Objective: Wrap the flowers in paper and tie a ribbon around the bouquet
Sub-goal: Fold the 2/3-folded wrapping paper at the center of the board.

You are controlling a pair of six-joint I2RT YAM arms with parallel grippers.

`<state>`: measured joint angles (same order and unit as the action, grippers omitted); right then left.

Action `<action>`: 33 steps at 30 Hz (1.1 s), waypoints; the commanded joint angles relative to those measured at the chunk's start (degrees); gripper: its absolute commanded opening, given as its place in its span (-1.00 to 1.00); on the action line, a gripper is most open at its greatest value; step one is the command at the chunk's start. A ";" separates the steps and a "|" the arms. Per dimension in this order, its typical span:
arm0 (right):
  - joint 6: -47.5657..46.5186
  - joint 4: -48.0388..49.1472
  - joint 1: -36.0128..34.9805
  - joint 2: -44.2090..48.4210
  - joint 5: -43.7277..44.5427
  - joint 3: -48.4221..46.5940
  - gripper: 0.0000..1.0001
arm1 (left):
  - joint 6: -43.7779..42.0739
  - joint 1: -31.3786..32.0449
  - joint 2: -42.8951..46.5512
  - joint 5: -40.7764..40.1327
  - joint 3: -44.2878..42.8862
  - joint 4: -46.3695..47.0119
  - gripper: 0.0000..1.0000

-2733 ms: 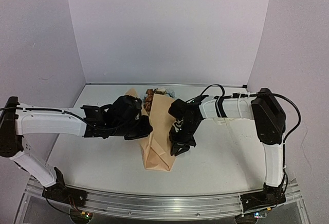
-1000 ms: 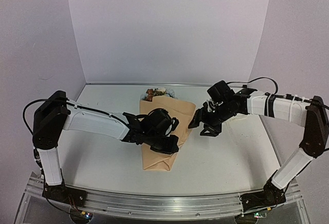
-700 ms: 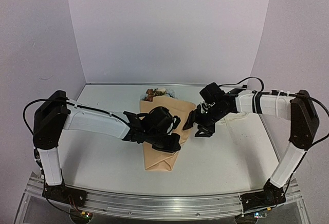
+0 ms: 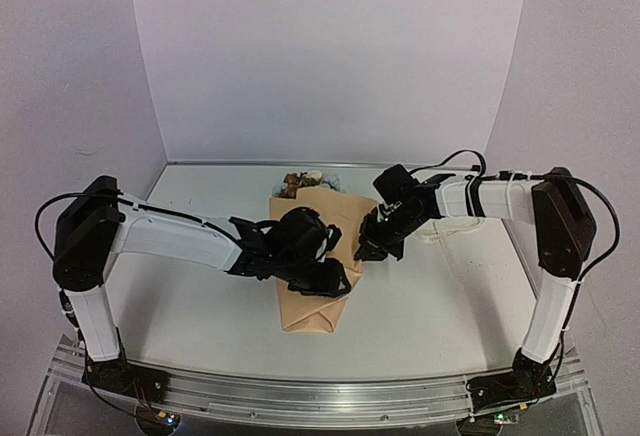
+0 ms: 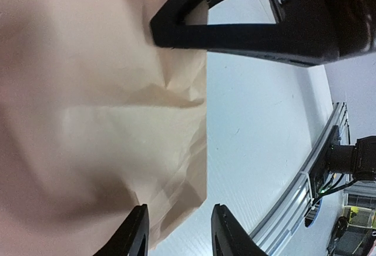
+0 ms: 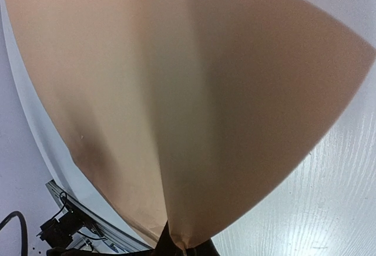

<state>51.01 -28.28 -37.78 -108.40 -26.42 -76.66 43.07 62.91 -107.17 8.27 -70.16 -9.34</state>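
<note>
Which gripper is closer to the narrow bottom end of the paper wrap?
Left. The left gripper is open over the paper near that folded end; the right gripper is shut on the paper's right edge, farther up toward the flowers.

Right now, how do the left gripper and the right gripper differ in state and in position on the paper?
The left gripper has its fingers apart and grips nothing; the right gripper is shut on the paper. In the top view, the left gripper is over the paper's folded near part; the right gripper is at its right edge, farther back. Both are black and both are at the same sheet.
</note>
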 commanded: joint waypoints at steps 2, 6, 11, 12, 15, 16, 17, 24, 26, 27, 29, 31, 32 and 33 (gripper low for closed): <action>-0.99 0.43 0.07 -3.08 2.29 -3.91 -1.00 | 3.42 -4.72 10.59 0.61 8.77 5.42 -0.32; -2.64 -1.40 0.07 -4.97 3.63 -6.24 -1.00 | 3.92 -8.56 13.45 3.67 14.44 7.32 -0.57; -5.87 -6.46 0.07 -5.40 5.00 -8.67 -0.95 | -0.41 -11.53 12.11 5.83 14.98 4.60 -0.75; -6.29 -6.87 0.07 -4.99 5.35 -8.43 -0.89 | -0.74 -11.57 11.10 6.32 14.89 4.77 -0.76; -7.07 -8.59 0.07 -3.76 4.98 -7.82 -0.49 | 0.08 -11.59 7.90 7.41 15.40 7.39 -0.82; -7.16 -9.13 0.03 -3.11 4.75 -7.41 -0.34 | 0.54 -11.58 6.83 7.38 15.49 8.29 -0.83; -7.34 -9.65 -0.07 -2.27 4.63 -6.87 -0.17 | 1.01 -11.58 6.01 7.15 15.52 8.93 -0.84; -9.66 -20.95 -0.53 4.81 6.49 -6.75 -0.13 | 3.15 -11.59 4.07 9.12 15.21 11.55 -0.88; -7.54 -20.50 -1.73 7.59 5.53 -5.03 -0.17 | 1.59 -11.72 3.68 11.19 14.27 10.23 -0.88; -7.66 -19.94 -2.94 8.44 5.58 -4.58 -0.21 | 0.75 -11.62 3.57 11.54 13.73 9.82 -0.88; -8.76 -19.11 -5.13 8.41 4.66 -5.39 -0.31 | 0.75 -11.62 4.02 11.40 15.09 10.22 -0.89; -8.98 -16.52 -6.76 6.03 1.68 -6.85 -0.40 | 0.83 -11.67 5.20 10.53 16.13 10.27 -0.89; -8.91 -15.50 -7.79 4.98 1.04 -7.46 -0.46 | 0.47 -11.67 5.75 9.81 16.13 9.85 -0.89; -8.74 -14.08 -8.56 3.78 0.42 -7.99 -0.50 | 0.10 -11.67 6.30 9.31 16.25 9.19 -0.88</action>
<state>42.39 -45.92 -42.83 -101.14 -22.47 -82.38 44.84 51.27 -103.65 18.23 -54.69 -0.83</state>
